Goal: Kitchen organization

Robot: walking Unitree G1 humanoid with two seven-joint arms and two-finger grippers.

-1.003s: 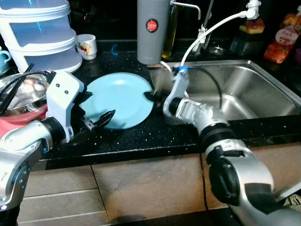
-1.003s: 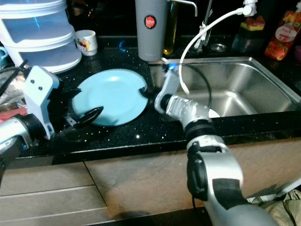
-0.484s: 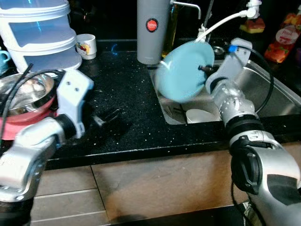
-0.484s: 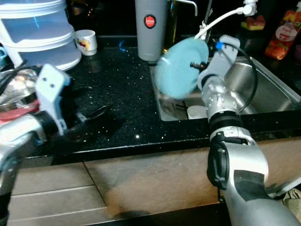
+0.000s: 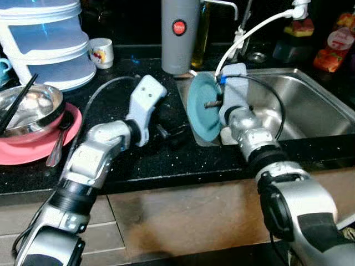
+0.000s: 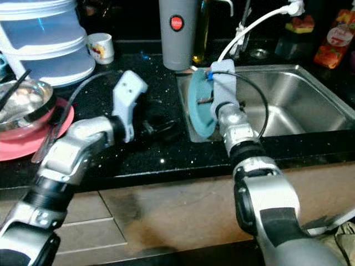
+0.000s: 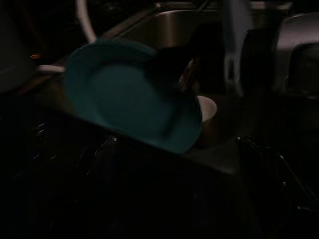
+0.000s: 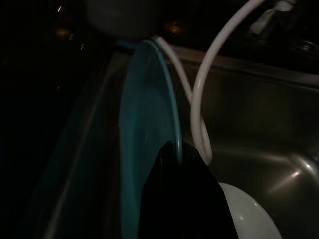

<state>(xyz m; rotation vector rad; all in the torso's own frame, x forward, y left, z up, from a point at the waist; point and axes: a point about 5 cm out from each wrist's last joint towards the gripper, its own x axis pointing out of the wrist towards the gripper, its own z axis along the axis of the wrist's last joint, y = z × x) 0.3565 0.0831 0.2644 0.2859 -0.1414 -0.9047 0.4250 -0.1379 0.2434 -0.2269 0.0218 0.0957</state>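
Observation:
A light blue plate [image 5: 201,111] stands on edge, upright, at the left end of the steel sink [image 5: 302,97]. My right gripper [image 5: 214,103] is shut on its rim; in the right wrist view a black finger [image 8: 179,199] covers the plate's edge [image 8: 144,129]. Just right of the plate, a white bowl [image 8: 249,211] lies in the sink's bottom. My left gripper [image 5: 172,133] hovers low over the black counter left of the sink, open and holding nothing, pointing at the plate [image 7: 129,94].
At the far left a steel bowl with chopsticks [image 5: 25,105] sits on a pink plate [image 5: 30,152], a spoon [image 5: 58,145] beside it. Stacked plastic containers [image 5: 50,39], a mug [image 5: 102,52], a grey flask [image 5: 178,36], a white hose [image 5: 249,30] and bottles [image 5: 335,41] line the back.
My right gripper lifted the blue plate off the counter, swung it over the sink and lowered it upright at the sink's left end. My left arm moved right toward the sink.

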